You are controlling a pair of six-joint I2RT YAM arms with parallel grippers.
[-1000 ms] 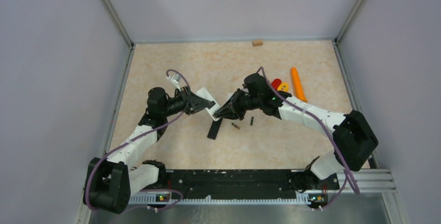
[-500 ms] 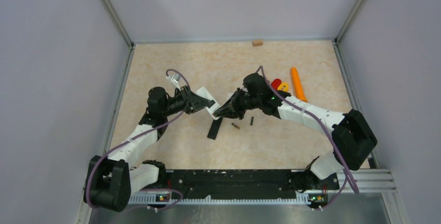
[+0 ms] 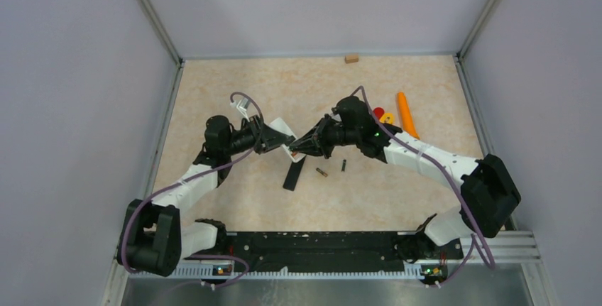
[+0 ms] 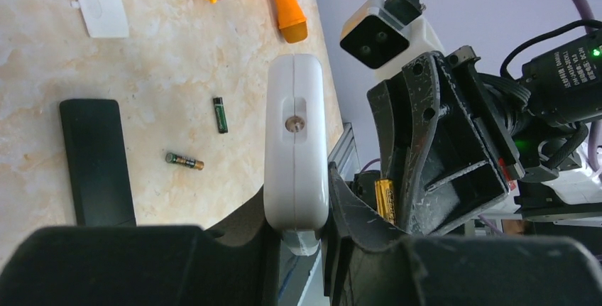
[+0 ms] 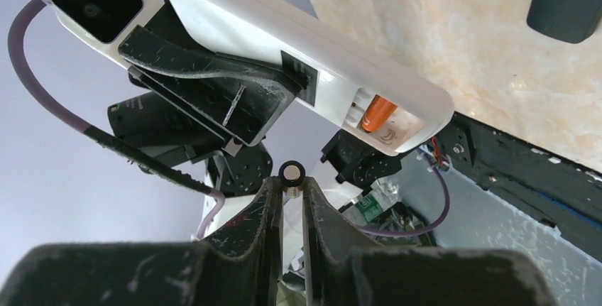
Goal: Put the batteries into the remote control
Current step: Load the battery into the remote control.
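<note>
My left gripper (image 3: 282, 144) (image 4: 297, 214) is shut on a white remote control (image 3: 281, 128) (image 4: 295, 135) and holds it above the table. Its open compartment (image 5: 387, 118) has one orange battery (image 5: 376, 112) in it. My right gripper (image 3: 298, 151) (image 5: 291, 187) is shut on a gold battery (image 5: 291, 173) (image 4: 384, 199), just beside the remote's open end. Two more batteries lie on the table: a gold one (image 3: 321, 173) (image 4: 184, 161) and a dark green one (image 3: 343, 165) (image 4: 221, 115).
A slim black bar (image 3: 293, 176) (image 4: 97, 160) lies under the grippers. A white flat cover (image 4: 99, 4) lies farther off. An orange carrot cone (image 3: 406, 114) (image 4: 287, 4) and red and yellow toys (image 3: 381, 116) sit at the right. A wooden block (image 3: 351, 58) is at the back wall.
The right gripper has risen slightly. The right gripper with its battery stays close at the remote's open end. The table batteries have not moved.
</note>
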